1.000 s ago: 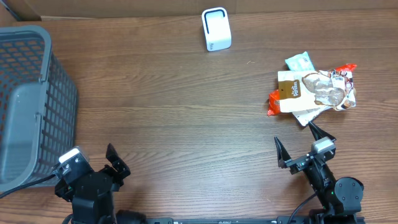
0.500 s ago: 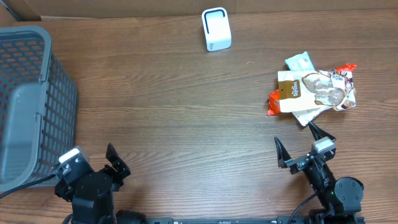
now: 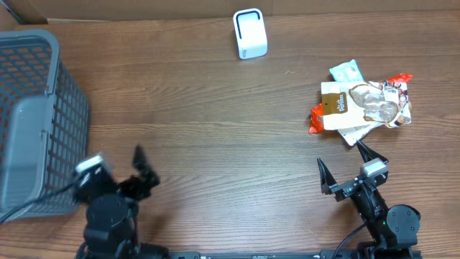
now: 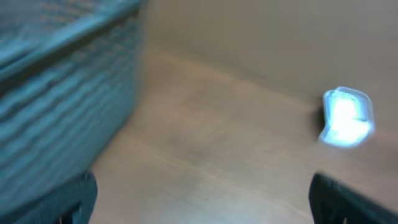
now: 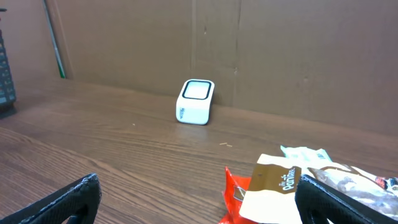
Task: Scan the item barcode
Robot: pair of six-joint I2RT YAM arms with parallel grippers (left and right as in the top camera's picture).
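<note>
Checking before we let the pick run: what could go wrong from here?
1. The snack packets lie overlapped in one pile, so the open right tool could pinch two or drag neighbours.
2. No barcode can be made out in any view, so the picked packet may reach the scanner wrong side out.
3. The left wrist view is blurred and the open left tool sits close to the basket. A bump looks possible.

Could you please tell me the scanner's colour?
The scanner is white, clearest in the right wrist view.
</note>
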